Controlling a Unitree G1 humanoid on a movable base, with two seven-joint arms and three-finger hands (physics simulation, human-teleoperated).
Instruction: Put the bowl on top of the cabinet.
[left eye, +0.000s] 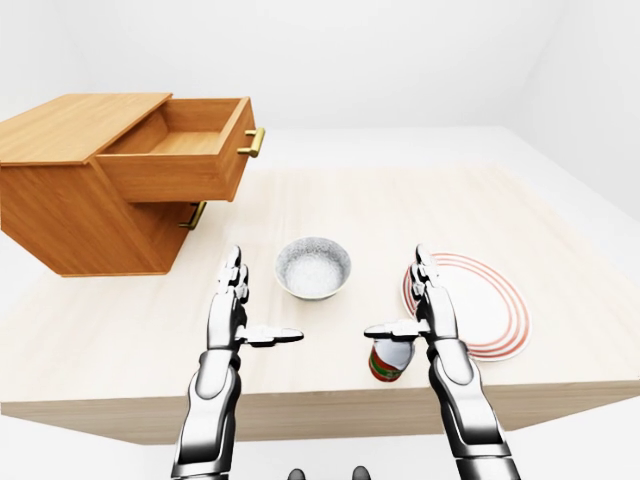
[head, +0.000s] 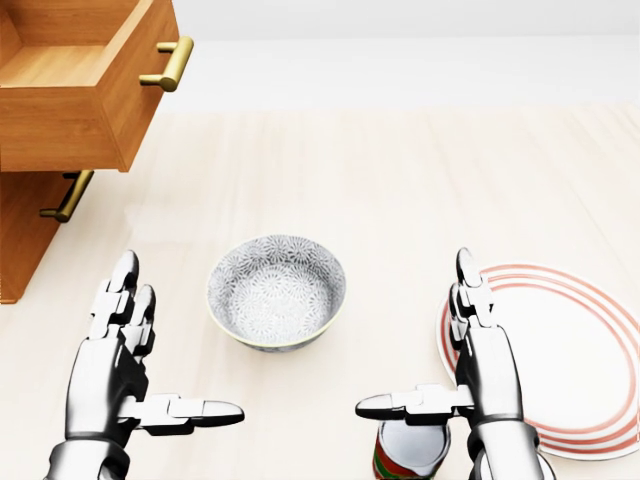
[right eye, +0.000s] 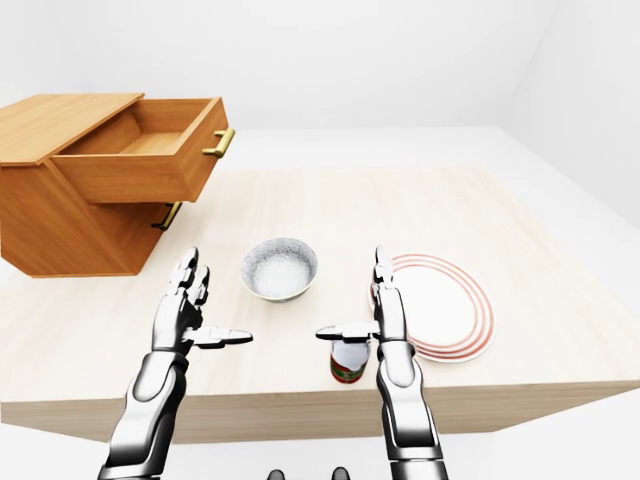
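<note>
— Pale wood, that desk (left eye: 330, 210); in the left-eye view the cabinet (left eye: 70, 190) sits at its left with the top drawer (left eye: 180, 150) pulled out. Where's the bowl?

— The bowl (left eye: 313, 267) stands mid-desk, well apart from the cabinet, a red-ringed plate (left eye: 490, 300) to its right.

— And the head view?

— The left hand (head: 120, 360) and the right hand (head: 470, 370) hover either side below the bowl, fingers straight, thumbs pointing inward, holding nothing. A can (head: 410, 452) stands under the right thumb.

— Right-eye view?

— Same layout; the bowl is untouched.
</note>
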